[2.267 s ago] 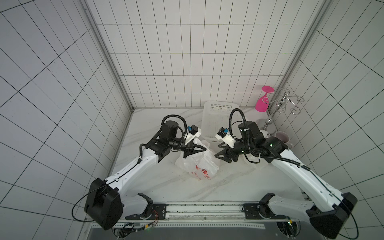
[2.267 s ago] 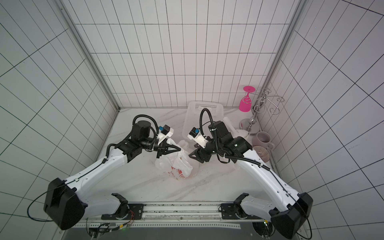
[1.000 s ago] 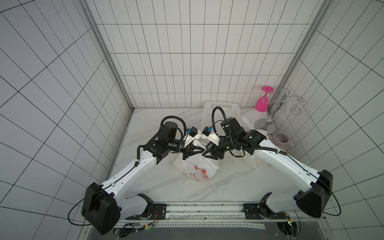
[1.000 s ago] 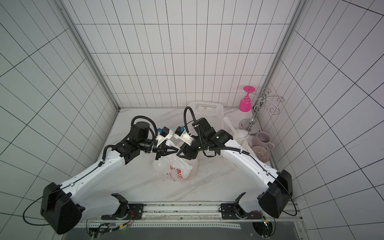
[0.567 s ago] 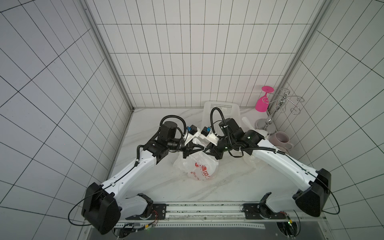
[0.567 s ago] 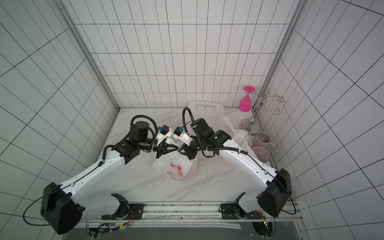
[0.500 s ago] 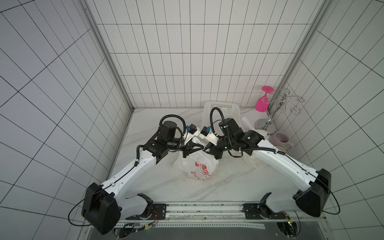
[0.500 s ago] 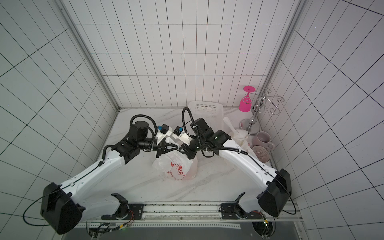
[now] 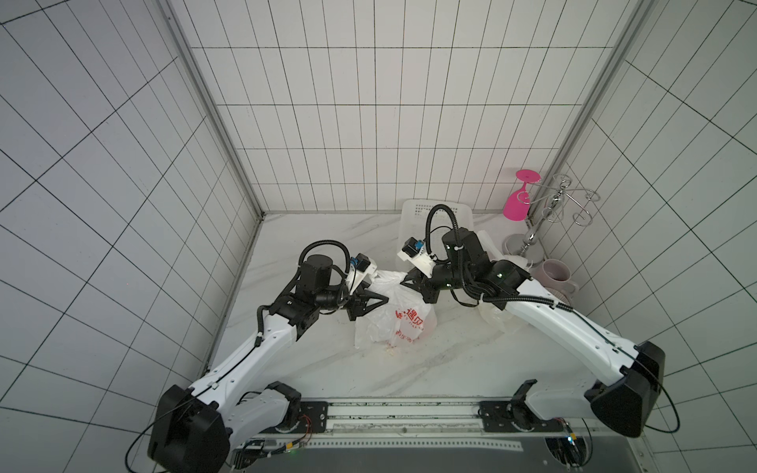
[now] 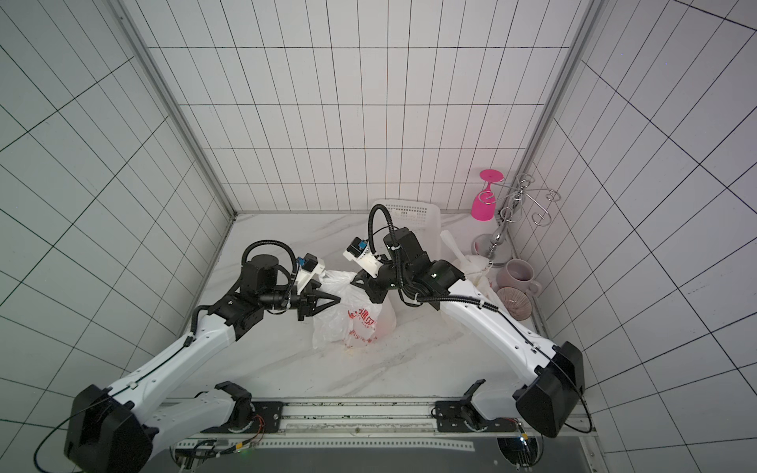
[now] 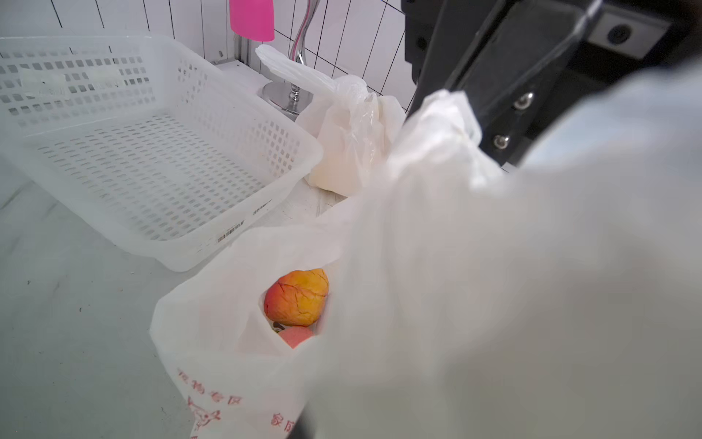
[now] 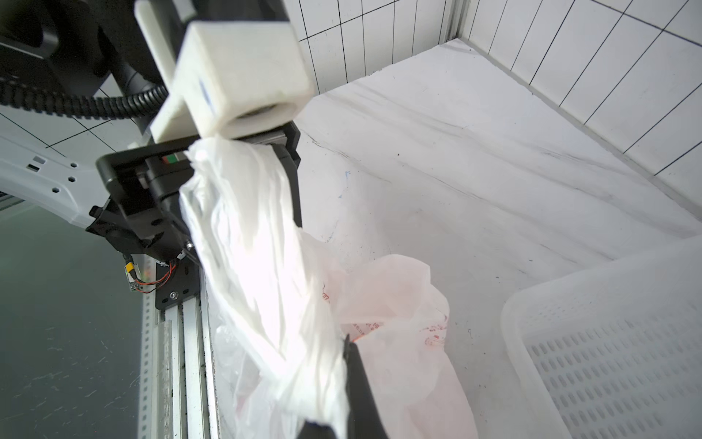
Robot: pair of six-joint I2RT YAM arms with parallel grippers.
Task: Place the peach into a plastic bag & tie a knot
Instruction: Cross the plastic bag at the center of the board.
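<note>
The white plastic bag (image 9: pixel 395 323) (image 10: pixel 356 321) with red print sits mid-table. Through its mouth the left wrist view shows the orange-red peach (image 11: pixel 296 298) lying inside, above a second pinkish fruit (image 11: pixel 296 336). My right gripper (image 9: pixel 405 282) (image 10: pixel 355 281) (image 12: pixel 342 342) is at the bag's top, shut on a twisted strip of the bag. That strip runs from it across to my left gripper (image 9: pixel 385 300) (image 10: pixel 338 300), whose fingertips stand close together against the bag's left side. Plastic drapes over the left wrist camera and hides those jaws.
A white perforated basket (image 9: pixel 413 209) (image 11: pixel 152 152) stands behind the bag. To its right are another tied white bag (image 11: pixel 349 140), a chrome rack (image 9: pixel 553 204) with a hanging pink glass (image 9: pixel 518 202), a mug (image 9: pixel 555 274) and a bowl (image 10: pixel 514 303).
My right arm swung in from the right and its gripper shut on the bag's top strip. The left gripper drew back slightly to the left, and the bag shifted slightly back.
</note>
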